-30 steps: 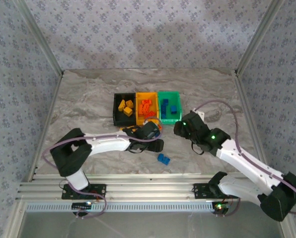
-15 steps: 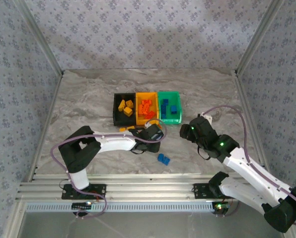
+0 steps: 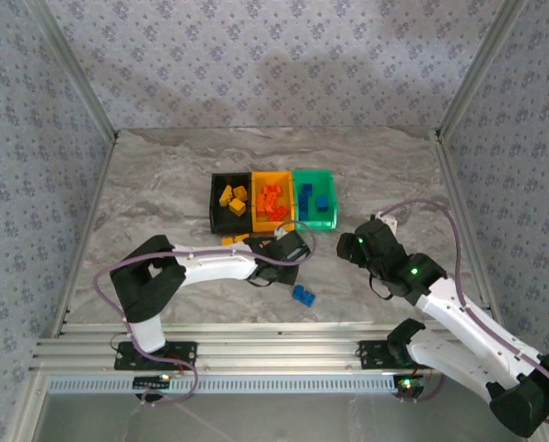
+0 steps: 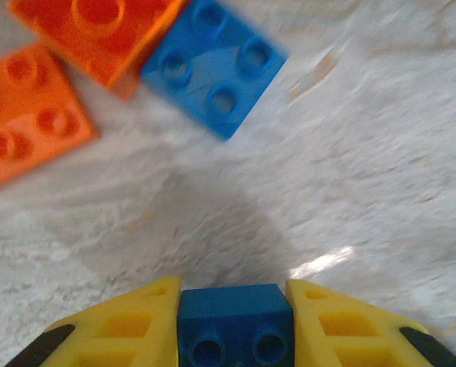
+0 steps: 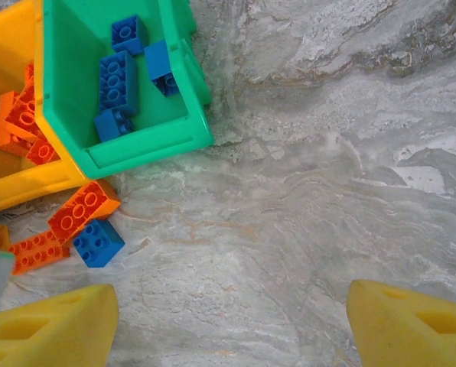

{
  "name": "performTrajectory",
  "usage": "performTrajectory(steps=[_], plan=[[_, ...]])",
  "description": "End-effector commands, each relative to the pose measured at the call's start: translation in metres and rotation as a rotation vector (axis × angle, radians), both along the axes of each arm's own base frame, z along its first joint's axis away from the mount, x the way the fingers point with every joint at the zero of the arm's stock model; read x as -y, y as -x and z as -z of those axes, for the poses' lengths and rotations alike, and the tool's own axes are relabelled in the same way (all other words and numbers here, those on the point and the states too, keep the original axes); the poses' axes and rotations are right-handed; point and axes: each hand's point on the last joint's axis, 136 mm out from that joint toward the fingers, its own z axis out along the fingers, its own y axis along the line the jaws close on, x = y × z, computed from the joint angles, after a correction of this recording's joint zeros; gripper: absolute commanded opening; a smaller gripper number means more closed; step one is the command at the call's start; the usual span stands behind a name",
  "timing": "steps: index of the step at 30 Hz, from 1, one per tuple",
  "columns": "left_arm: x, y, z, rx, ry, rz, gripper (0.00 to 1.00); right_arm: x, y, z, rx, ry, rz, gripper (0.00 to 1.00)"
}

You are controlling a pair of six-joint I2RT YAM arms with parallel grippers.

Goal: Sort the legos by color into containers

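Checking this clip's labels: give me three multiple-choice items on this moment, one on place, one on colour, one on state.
1. Which bin ends the row on the right, seen from above? A black B orange-yellow C green bin
2. What colour is the brick held by the left gripper? A yellow B blue C red-orange
3. How is the right gripper? A open, empty B shut on a brick C shut, empty
Key: 1 C, it stands rightmost in the top view. 2 B, a blue brick sits clamped in it. 3 A, its jaws stand wide apart over bare table.
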Motion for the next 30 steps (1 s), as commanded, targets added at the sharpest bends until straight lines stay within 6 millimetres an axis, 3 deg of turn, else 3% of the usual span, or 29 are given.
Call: performTrajectory(steps=[1, 5, 8, 15, 18, 19, 23, 26, 30], plan=[[0.023, -0.036, -0.064, 0.102, 0.112, -0.004, 0.28, 0.003, 0.003, 0.009, -0.018, -0.014, 0.022, 0.80], [0.043, -0.083, -0.097, 0.171, 0.164, -0.018, 0.29, 0.004, 0.005, 0.014, -0.033, -0.013, 0.028, 0.80], [0.056, -0.114, -0.107, 0.202, 0.177, -0.028, 0.29, 0.006, 0.007, 0.015, -0.039, -0.008, 0.029, 0.80], [0.074, -0.172, -0.098, 0.214, 0.143, -0.055, 0.29, 0.005, 0.007, 0.016, -0.042, -0.011, 0.035, 0.80], [0.077, -0.183, -0.083, 0.197, 0.119, -0.066, 0.30, 0.003, 0.008, 0.018, -0.052, -0.016, 0.019, 0.80], [0.082, -0.187, -0.087, 0.202, 0.132, -0.068, 0.31, 0.001, 0.007, 0.018, -0.052, -0.018, 0.011, 0.80], [0.091, -0.192, -0.086, 0.189, 0.148, -0.064, 0.47, -0.004, 0.009, 0.019, -0.057, -0.027, -0.024, 0.81], [0.095, -0.191, -0.099, 0.197, 0.178, -0.064, 0.60, -0.009, 0.011, 0.020, -0.067, -0.037, -0.051, 0.82], [0.092, -0.184, -0.135, 0.224, 0.240, -0.063, 0.73, -0.021, 0.013, 0.021, -0.079, -0.063, -0.111, 0.83]])
